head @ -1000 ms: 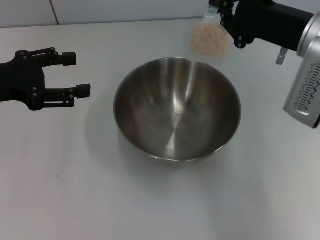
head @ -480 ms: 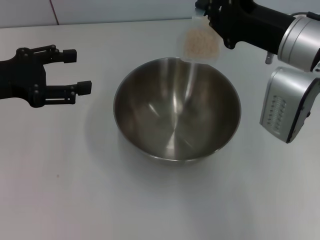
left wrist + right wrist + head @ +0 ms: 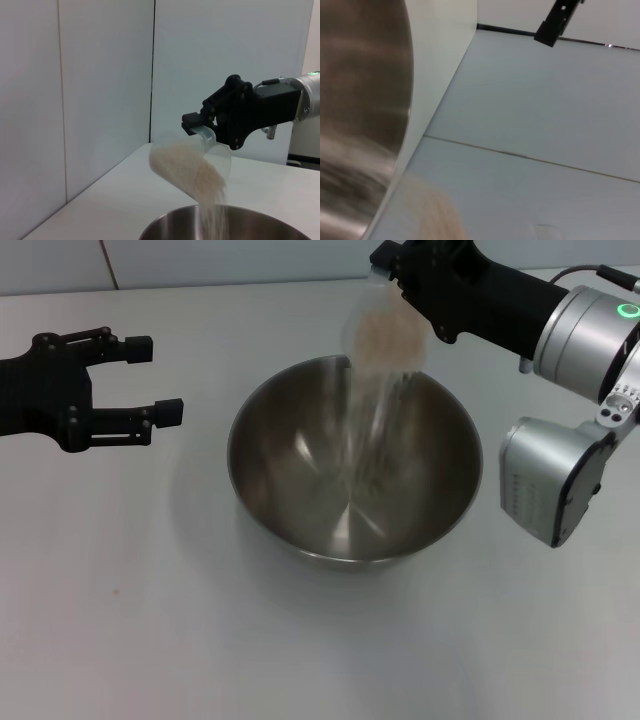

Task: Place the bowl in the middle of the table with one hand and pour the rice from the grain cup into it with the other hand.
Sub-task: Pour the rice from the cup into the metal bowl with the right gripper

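Note:
The steel bowl (image 3: 355, 455) stands in the middle of the white table (image 3: 150, 620). My right gripper (image 3: 400, 275) is shut on the clear grain cup (image 3: 382, 328) and holds it tilted over the bowl's far rim. Rice (image 3: 372, 415) streams from the cup into the bowl. The left wrist view shows the tilted cup (image 3: 192, 167), the falling rice (image 3: 212, 220), the bowl's rim (image 3: 225, 210) and the right gripper (image 3: 212, 122). The right wrist view shows the bowl's wall (image 3: 360, 100). My left gripper (image 3: 150, 380) is open and empty, left of the bowl.
A pale wall (image 3: 250, 258) runs behind the table's far edge. The right arm's silver housing (image 3: 550, 480) hangs just right of the bowl. Bare tabletop lies in front of the bowl.
My right gripper has carried the cup left over the bowl's rim and tilted it further. Rice now pours into the bowl. The left gripper has stayed put.

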`<state>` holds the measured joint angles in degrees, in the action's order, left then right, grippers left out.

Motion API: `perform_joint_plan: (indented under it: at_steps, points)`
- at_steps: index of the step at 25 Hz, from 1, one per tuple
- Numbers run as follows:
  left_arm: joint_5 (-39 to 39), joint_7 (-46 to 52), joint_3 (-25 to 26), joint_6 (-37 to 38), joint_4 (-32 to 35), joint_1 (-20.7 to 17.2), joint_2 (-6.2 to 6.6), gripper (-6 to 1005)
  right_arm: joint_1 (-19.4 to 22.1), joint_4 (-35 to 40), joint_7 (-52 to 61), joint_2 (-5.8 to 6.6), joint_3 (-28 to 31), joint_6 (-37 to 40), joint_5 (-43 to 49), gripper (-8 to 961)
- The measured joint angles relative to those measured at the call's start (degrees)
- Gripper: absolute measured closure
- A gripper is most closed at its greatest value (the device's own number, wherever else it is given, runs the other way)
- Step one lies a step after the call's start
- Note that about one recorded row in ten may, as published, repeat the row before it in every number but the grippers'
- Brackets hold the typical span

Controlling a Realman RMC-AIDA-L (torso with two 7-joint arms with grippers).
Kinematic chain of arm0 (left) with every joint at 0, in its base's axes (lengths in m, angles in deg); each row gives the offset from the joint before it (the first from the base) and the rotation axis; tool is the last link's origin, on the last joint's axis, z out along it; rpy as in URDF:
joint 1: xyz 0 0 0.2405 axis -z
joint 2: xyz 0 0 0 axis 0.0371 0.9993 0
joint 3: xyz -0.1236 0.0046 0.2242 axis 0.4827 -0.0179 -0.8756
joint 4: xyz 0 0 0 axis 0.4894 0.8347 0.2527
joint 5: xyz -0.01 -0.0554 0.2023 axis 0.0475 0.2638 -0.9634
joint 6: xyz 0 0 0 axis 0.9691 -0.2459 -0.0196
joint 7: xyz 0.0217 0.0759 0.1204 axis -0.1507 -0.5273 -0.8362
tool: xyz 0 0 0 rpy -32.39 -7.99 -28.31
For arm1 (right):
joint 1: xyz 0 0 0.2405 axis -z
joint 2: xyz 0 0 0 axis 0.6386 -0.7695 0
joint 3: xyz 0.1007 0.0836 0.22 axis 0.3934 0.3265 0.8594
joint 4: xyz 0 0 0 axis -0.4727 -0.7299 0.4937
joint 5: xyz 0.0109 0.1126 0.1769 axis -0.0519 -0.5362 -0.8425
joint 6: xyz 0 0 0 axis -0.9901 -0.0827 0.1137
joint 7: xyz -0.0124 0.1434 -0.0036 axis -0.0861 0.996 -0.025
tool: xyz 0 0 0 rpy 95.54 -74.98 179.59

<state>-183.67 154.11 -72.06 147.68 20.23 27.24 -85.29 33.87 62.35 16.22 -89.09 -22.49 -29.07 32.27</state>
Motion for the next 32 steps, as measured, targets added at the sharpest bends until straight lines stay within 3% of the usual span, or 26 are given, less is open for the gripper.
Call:
perform_joint_plan:
  at_steps: [32]
  points:
    - [0.1, -0.4, 0.7, 0.0, 0.0, 0.0, -0.09, 157, 2.2, 4.5, -11.1, 0.18, -8.6, -7.3, 2.5, 873]
